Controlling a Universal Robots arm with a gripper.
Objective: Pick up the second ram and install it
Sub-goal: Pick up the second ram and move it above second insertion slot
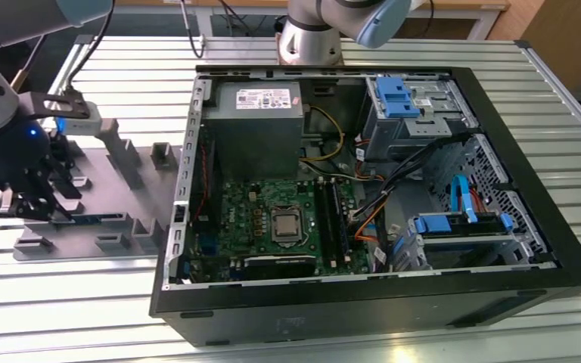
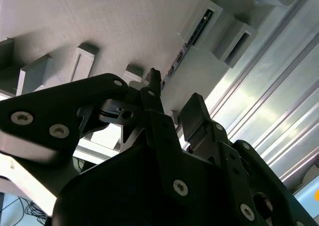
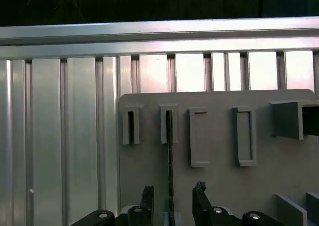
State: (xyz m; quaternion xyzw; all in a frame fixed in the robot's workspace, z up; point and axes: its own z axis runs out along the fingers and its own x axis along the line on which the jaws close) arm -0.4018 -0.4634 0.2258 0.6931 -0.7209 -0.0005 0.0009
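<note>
The gripper point(image 3: 172, 200) hovers over the tray point(image 3: 214, 136), nine o'clock from the case point(image 1: 371, 302). Its fingers point(image 3: 200, 198) stand apart astride the ram point(image 3: 169, 151), not yet lifted.

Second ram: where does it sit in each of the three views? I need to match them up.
Exterior view: the second ram is a thin bluish strip in the grey tray at the exterior view's left, beside the gripper.
First wrist view: the ram runs edge-on from a tray slot to between the open gripper.
Second wrist view: the ram lies just beyond the gripper.
Shared landmark: the grey tray.
</note>
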